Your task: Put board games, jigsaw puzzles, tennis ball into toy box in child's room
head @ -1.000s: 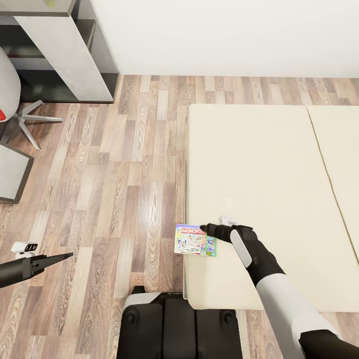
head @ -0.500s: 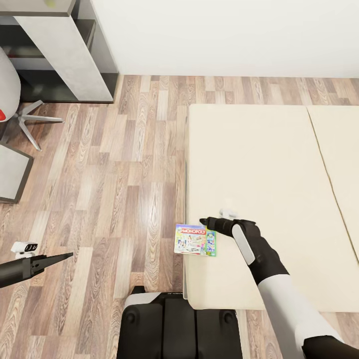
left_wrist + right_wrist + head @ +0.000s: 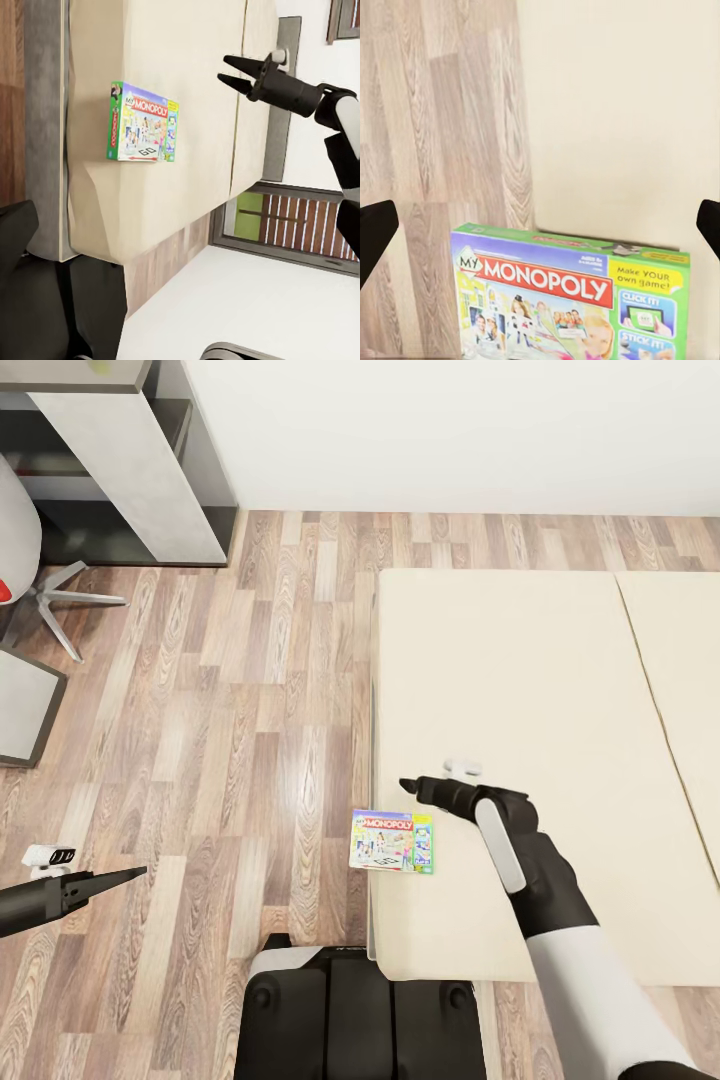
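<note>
Monopoly box point(image 3: 392, 841): you have it flat on the bed point(image 3: 540, 690), at the near left corner, overhanging the left edge
Right gripper point(image 3: 408, 787): over the bed, just behind the box, apart from it
Left gripper point(image 3: 135, 874): over the floor point(image 3: 250, 740), well left of the bed
Desk point(image 3: 130, 460): far left, against the back wall
Chair point(image 3: 30, 575): in front of the desk

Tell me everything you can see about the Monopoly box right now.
The Monopoly box is a flat rectangular carton with a green border, a red "MY MONOPOLY" banner and printed pictures on its lid. It lies flat, lid up, at the edge of the cream bed, with one end jutting slightly past the edge over the wood floor. Nothing grips it: the open right gripper hovers just beyond it, apart.
</note>
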Available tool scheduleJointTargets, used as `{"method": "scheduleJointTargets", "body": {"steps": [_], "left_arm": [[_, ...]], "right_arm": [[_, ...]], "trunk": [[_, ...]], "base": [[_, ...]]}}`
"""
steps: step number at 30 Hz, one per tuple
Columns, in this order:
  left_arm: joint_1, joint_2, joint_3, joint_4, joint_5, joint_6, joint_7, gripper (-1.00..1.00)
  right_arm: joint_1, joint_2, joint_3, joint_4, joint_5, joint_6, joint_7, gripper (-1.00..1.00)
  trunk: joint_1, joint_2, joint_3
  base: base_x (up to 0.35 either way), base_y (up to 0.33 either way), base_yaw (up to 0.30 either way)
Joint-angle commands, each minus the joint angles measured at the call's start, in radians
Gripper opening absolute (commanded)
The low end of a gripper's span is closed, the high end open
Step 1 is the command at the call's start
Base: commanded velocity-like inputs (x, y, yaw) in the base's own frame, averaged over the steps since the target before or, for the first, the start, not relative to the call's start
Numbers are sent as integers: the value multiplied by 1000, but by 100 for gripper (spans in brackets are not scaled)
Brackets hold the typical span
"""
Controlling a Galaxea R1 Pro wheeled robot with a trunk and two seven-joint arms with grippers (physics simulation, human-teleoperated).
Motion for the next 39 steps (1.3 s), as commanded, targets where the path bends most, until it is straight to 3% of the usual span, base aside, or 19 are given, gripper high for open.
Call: {"method": "scheduleJointTargets", "body": {"steps": [1,9,15,16,25,30,39], "left_arm": [[0,0,0,0,0,11,-4,100],[0,0,0,0,0,10,-4,100],[0,0,0,0,0,10,-4,100],[0,0,0,0,0,10,-4,100],[0,0,0,0,0,10,-4,100],[0,0,0,0,0,10,-4,100],[0,2,3,0,-2,10,-4,100]], "right_arm": [[10,0,-2,-12,0,7,1,100],[94,-1,-27,-121,-32,24,21,100],[186,-1,-47,-220,-72,46,48,100],[224,-1,-60,-260,-81,52,55,100],[320,-1,-86,-303,-102,58,94,100],[371,-1,-122,-310,-107,54,175,100],[459,-1,-211,-312,-108,46,407,100]], "trunk": [[1,-2,-1],[1,-2,-1],[1,-2,-1],[1,-2,-1],[1,-2,-1],[1,-2,-1],[1,-2,1]], "base": [[0,0,0],[0,0,0],[0,0,0],[0,0,0],[0,0,0],[0,0,0],[0,0,0]]}}
